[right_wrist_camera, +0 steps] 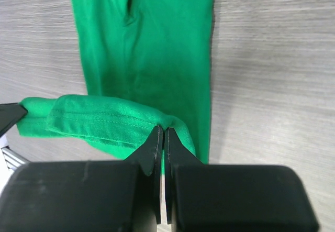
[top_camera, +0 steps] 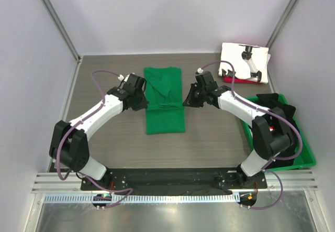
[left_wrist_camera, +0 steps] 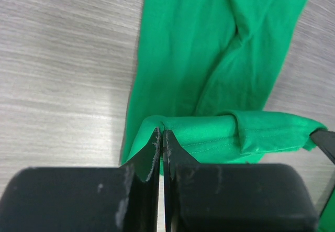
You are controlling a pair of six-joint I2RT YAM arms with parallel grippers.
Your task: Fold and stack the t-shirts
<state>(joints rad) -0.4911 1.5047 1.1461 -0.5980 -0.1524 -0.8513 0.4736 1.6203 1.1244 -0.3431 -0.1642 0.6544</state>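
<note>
A bright green t-shirt (top_camera: 164, 98) lies as a long narrow strip in the middle of the table. My left gripper (top_camera: 145, 102) is shut on its left edge, with the hem lifted and folded over (left_wrist_camera: 209, 132). My right gripper (top_camera: 184, 102) is shut on its right edge, holding the same hem (right_wrist_camera: 104, 119). The two grippers face each other across the shirt. A white t-shirt with black print (top_camera: 245, 62) lies folded at the back right on top of a red one (top_camera: 233, 80). A black t-shirt (top_camera: 275, 102) lies in the bin.
A rigid green plastic bin (top_camera: 303, 153) stands at the right edge behind my right arm. Grey walls enclose the table at the back and sides. Bare wood-grain tabletop (top_camera: 104, 80) shows on both sides of the green shirt.
</note>
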